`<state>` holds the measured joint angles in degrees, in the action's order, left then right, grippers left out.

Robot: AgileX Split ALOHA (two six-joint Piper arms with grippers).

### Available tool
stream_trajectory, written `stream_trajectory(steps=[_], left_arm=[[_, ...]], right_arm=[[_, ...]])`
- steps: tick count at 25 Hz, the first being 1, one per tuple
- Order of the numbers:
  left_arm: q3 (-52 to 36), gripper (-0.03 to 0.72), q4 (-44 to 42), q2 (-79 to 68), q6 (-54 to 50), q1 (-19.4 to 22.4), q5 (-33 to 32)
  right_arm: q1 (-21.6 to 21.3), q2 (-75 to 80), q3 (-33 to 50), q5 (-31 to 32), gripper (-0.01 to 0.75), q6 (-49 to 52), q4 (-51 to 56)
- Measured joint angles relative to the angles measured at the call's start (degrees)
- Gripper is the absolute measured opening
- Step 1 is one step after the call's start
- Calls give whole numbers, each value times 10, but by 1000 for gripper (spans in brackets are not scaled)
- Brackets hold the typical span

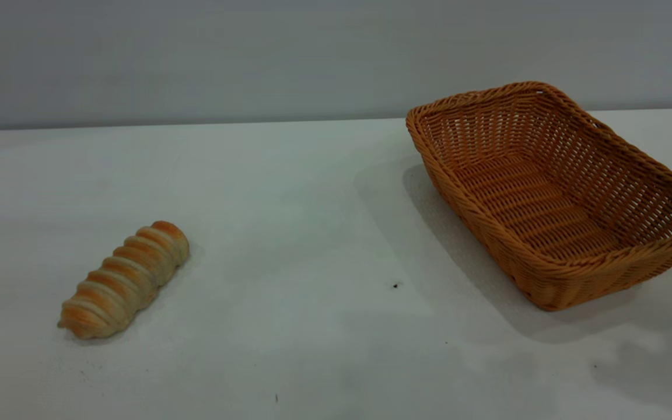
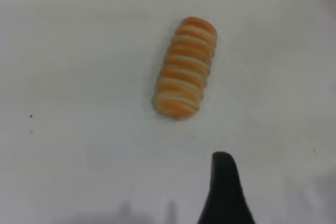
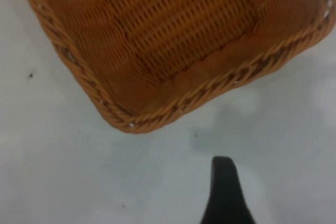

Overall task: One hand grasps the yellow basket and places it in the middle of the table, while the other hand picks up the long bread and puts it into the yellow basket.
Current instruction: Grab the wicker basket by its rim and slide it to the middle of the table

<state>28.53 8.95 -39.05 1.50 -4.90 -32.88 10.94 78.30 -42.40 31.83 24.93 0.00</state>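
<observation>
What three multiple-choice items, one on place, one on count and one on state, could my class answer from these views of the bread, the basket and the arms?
1. Where does the long bread lie?
A. inside the yellow basket
B. on the table, at the exterior view's left
C. leaning on the basket's rim

2. How many breads are on the table?
A. one
B. two
C. three

3. What does the yellow basket hold?
A. the bread
B. a cloth
C. nothing

Key: 1 B, the bread lies on bare tabletop far from the basket. 2 A, only one roll shows in any view. 3 C, the woven floor is bare in the exterior and right wrist views.
</observation>
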Motion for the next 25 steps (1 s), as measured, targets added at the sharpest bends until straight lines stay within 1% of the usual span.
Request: stream_trajectory(steps=[4,10,15,25], left_arm=[[0,575,0,-26,0,0,29],[0,575,0,-28,0,0,37],[0,575,0,-28,0,0,40],[1,575,0,-28,1,0,41]], right_arm=[[-1,56,0,-18,577,35,5],[-1,111,0,-49,577,89,24],[-1,138,-1,-86,577,95,88],[-1,186,-2,-118,577,96,135]])
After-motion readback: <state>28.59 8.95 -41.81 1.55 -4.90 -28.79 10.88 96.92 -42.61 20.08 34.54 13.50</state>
